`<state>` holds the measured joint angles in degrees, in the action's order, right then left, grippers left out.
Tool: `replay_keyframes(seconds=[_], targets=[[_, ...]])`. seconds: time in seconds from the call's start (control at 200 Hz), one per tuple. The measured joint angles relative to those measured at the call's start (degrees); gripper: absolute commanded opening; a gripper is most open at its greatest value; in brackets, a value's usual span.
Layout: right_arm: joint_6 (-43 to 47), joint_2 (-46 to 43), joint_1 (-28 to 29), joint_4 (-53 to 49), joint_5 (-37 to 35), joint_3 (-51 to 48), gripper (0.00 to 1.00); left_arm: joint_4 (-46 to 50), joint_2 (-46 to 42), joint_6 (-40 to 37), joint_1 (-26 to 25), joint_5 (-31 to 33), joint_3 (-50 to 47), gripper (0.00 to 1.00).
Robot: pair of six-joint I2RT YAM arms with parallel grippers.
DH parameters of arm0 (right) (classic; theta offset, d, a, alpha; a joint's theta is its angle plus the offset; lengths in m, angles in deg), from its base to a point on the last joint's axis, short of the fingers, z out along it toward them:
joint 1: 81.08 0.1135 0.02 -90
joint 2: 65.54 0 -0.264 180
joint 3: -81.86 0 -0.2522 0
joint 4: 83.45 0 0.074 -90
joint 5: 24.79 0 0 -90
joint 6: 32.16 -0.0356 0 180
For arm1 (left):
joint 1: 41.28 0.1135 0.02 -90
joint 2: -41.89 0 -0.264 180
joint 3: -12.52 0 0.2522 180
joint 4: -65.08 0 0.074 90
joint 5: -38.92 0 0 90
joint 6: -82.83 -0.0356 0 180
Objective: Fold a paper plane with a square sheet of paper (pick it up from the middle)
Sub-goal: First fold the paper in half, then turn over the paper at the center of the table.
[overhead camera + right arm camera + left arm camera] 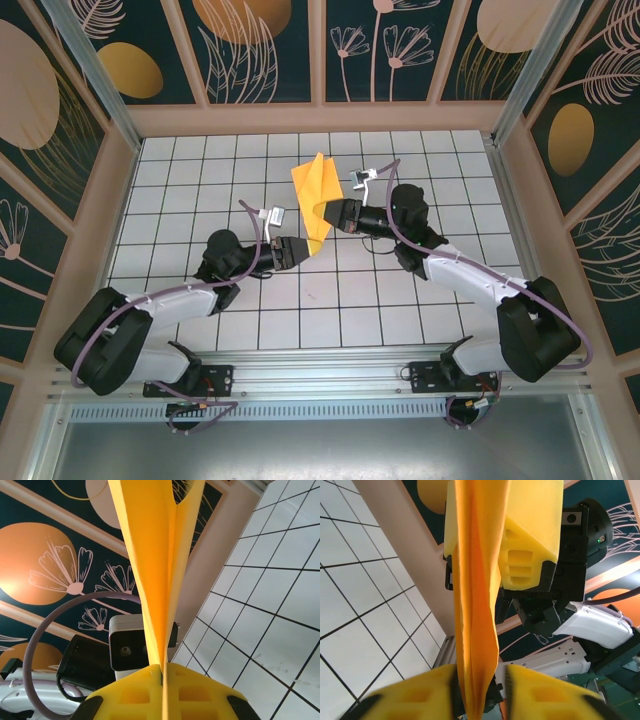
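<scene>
The orange-yellow sheet of paper (pixel 314 192) is folded into a long creased, pointed shape and hangs above the white grid table between both grippers. My right gripper (pixel 330 213) is shut on its edge; in the right wrist view the yellow pads (pixel 145 695) pinch the paper (pixel 159 555) flat. My left gripper (pixel 301 249) sits at the paper's lower tip. In the left wrist view the paper (pixel 475 605) runs down between my left gripper's (pixel 480 682) fingers, close to the left pad, with a gap to the right one. The right gripper's fingers (pixel 525 550) clamp the paper higher up.
The white grid table (pixel 200 190) is ringed by a wooden frame and dark floral wall panels (pixel 130 60). Both arms reach in from the near edge and meet at mid-table. The left arm's wrist camera (pixel 125 647) is close behind the paper.
</scene>
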<state>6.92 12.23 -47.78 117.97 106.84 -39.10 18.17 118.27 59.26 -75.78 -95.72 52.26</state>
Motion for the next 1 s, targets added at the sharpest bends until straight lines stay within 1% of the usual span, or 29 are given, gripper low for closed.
replay_keyframes(seconds=[0.02,0.09,0.15,0.255,0.365,0.43,0.485,0.555,0.61,0.721,0.786,0.856,1.001], targets=[[0.4,0.0,0.0,-0.8,-0.4,0.2,0.02,1.2,-0.5,-0.7,0.0,0.4,0.0,0.71],[2.5,-0.3,-0.1,-5.2,-2.3,1.3,0.02,6.4,-2.8,-3.3,0.0,2.7,0.0,0.74],[4.4,-0.9,-0.3,-10.1,-4.7,2.6,0.02,11.7,-5.5,-5.7,0.0,5.2,0.0,0.80],[9.5,-2.0,-0.7,-21.4,-11.0,6.1,0.02,21.5,-11.5,-10.0,0.0,12.1,-0.2,0.83],[14.9,-2.4,-0.6,-34.4,-20.0,10.5,0.03,31.3,-18.3,-13.1,0.0,20.6,-1.1,0.86],[17.7,-2.0,0.3,-42.6,-27.3,13.1,0.03,37.1,-22.1,-14.2,0.0,26.1,-1.5,0.88],[19.3,-0.7,2.3,-49.8,-34.7,15.9,0.02,42.0,-24.9,-14.8,0.0,31.2,-1.6,0.89],[20.8,3.4,6.3,-58.7,-44.6,20.3,0.03,47.7,-28.0,-15.3,0.0,37.0,-1.6,0.89],[20.9,8.7,10.1,-65.9,-52.8,24.3,0.03,51.9,-30.3,-15.5,0.0,41.4,-1.6,0.88],[20.0,20.3,15.8,-76.9,-64.3,29.8,0.03,59.1,-33.4,-15.4,0.0,49.0,-1.2,0.88],[18.9,26.7,18.6,-82.2,-68.9,31.8,0.03,62.9,-34.3,-15.4,0.0,52.6,-0.6,0.88],[17.9,32.1,21.0,-86.3,-72.0,33.4,0.05,66.1,-35.1,-15.4,0.0,55.6,0.3,0.88],[16.4,38.9,24.7,-90.8,-74.6,38.2,0.09,70.6,-37.8,-15.4,0.0,60.3,1.2,0.88]])
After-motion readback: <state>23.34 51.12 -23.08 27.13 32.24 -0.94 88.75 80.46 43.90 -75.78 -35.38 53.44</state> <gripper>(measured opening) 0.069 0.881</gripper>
